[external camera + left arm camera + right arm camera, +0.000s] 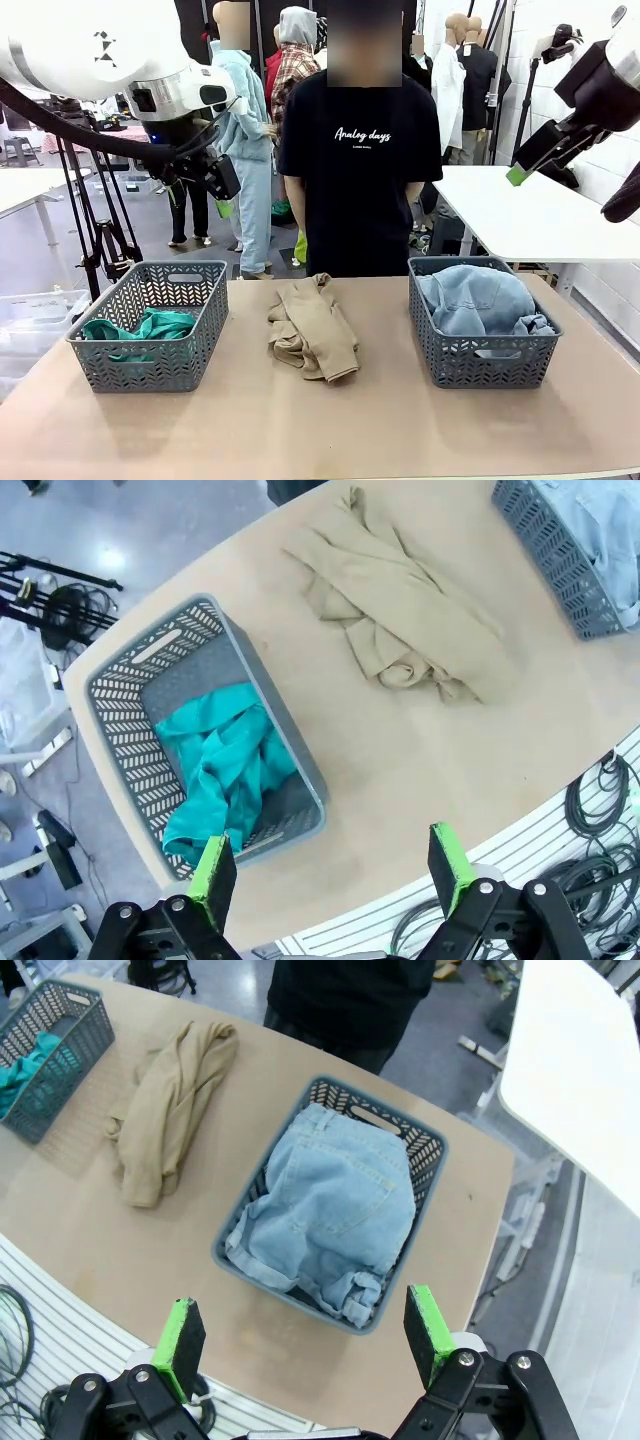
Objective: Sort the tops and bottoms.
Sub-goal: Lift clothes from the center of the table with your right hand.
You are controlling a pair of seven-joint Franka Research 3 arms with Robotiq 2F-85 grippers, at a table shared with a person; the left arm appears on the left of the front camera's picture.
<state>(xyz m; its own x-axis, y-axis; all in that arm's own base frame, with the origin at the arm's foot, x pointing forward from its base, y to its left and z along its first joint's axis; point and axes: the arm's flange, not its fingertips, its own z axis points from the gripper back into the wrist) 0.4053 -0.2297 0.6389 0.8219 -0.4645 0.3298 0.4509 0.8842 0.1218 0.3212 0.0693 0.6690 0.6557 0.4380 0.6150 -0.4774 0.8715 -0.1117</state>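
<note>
My left end effector [330,865] and right end effector [303,1322] gape wide, empty. Teal top [150,326] in left basket [150,372], tan top [312,328] on tabletop [300,425], shorts [475,298] in right basket [485,367].

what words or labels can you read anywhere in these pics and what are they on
"Analog days": white script across the chest of the person's black T-shirt.
A smaller white line just under it: too small to read.
A black mark on the white casing of the left arm: looks like a symbol, not readable as letters.
No other text is legible.
</note>
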